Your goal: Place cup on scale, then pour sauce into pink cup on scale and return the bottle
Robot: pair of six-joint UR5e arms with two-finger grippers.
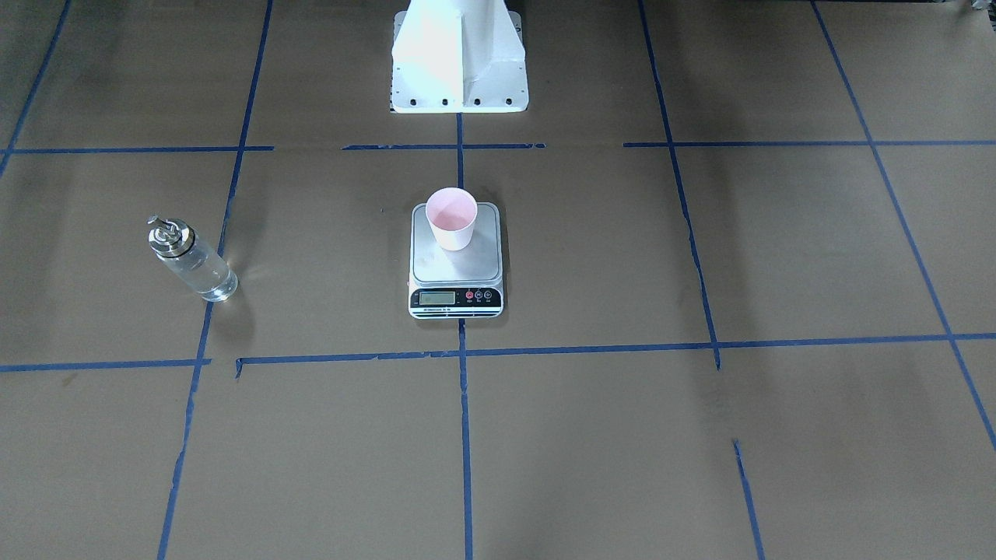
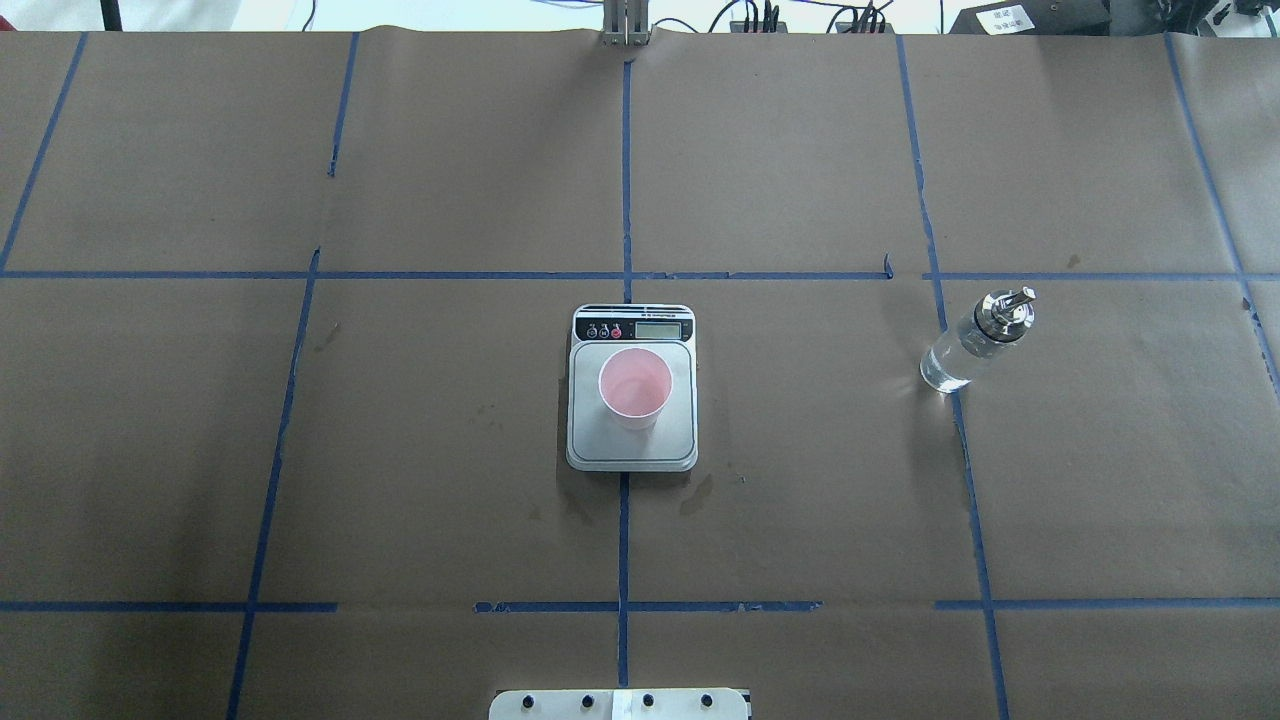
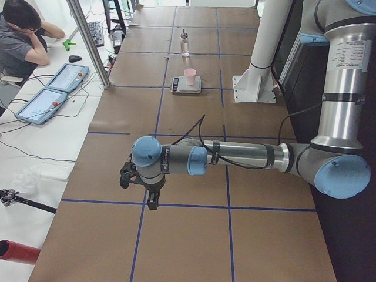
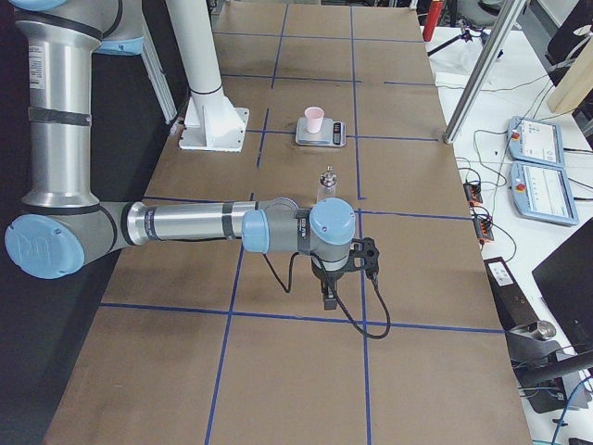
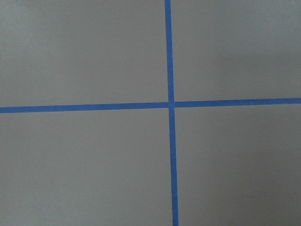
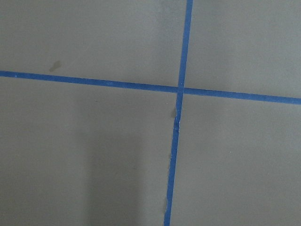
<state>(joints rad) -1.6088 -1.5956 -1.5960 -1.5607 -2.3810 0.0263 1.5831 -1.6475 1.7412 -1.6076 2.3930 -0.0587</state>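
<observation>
The left end effector hangs well off, spread or pressed together I cannot tell, cup upright on scale, bottle alone on tabletop further right, right end effector equally unreadable: an off-centre grasp may topple the slim glass, or the pour may overshoot the narrow cup.

A small pale pink paper cup stands upright on a square steel-topped digital scale; well apart, a slim clear glass bottle of colourless sauce stands upright.

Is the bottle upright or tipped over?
Upright: the bottle stands on its base on the table, spout cap on top.
</observation>
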